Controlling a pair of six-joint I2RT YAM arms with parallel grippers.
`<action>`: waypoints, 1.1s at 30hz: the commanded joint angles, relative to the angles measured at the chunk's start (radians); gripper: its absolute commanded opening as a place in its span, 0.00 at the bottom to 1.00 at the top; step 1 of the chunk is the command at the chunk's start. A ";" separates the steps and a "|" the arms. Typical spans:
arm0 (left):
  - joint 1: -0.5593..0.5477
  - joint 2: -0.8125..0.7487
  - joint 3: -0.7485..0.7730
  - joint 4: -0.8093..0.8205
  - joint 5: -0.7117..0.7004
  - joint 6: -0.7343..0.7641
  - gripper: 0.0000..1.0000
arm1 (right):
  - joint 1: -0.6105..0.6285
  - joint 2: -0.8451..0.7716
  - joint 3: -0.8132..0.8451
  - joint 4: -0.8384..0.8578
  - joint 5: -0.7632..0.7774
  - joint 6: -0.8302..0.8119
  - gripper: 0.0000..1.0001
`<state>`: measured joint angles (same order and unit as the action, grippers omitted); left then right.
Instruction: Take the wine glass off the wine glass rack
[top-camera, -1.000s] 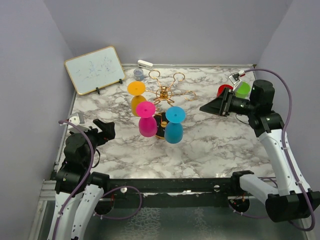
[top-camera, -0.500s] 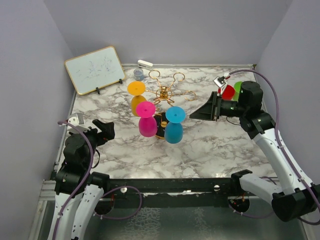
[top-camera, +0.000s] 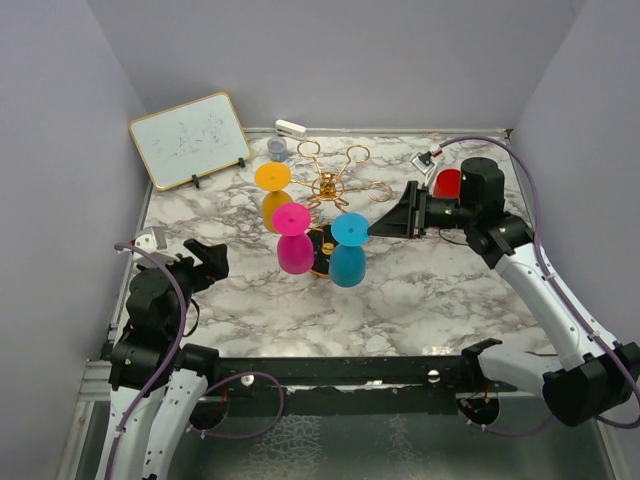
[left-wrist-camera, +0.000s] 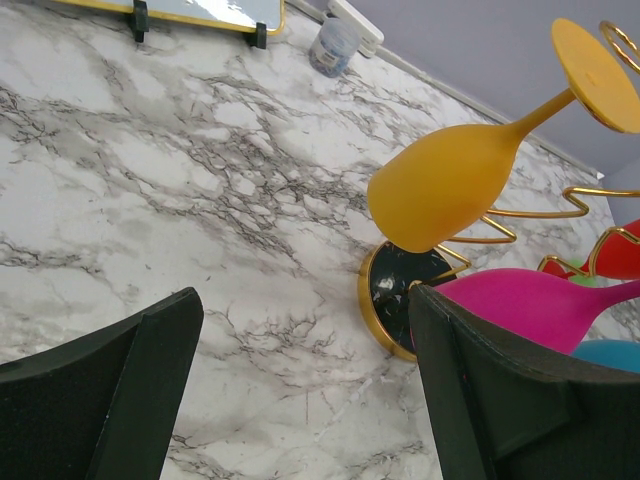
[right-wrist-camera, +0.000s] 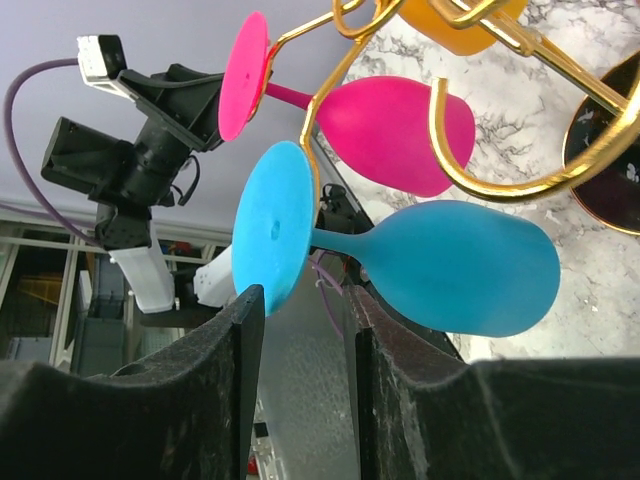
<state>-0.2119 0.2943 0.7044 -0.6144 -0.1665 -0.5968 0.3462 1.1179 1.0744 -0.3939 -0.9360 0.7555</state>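
Right claw (top-camera: 372, 229): parted, empty, beside blue wine glass (top-camera: 348, 262) foot, centre frame. Left claw (top-camera: 211, 258): wide open, lower left.

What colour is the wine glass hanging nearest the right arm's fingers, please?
That glass is bright sky blue, seen best in the right wrist view.

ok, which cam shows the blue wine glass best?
Right wrist. The blue wine glass sits mid-frame, with foot, stem and bowl all visible, hung on the wine glass rack. Top external shows it small, from above. Left wrist catches only a blue sliver at the bottom right corner.
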 joint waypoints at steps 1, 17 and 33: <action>-0.006 -0.012 0.009 0.015 -0.019 -0.007 0.86 | 0.033 0.007 0.050 0.046 0.044 0.004 0.36; -0.006 -0.018 0.007 0.016 -0.019 -0.006 0.86 | 0.090 0.068 0.077 0.046 0.089 -0.003 0.25; -0.006 -0.020 0.006 0.017 -0.018 -0.007 0.86 | 0.097 0.036 0.136 0.016 0.106 0.020 0.01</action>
<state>-0.2119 0.2878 0.7044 -0.6144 -0.1669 -0.5968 0.4381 1.1824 1.1637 -0.3698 -0.8677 0.7742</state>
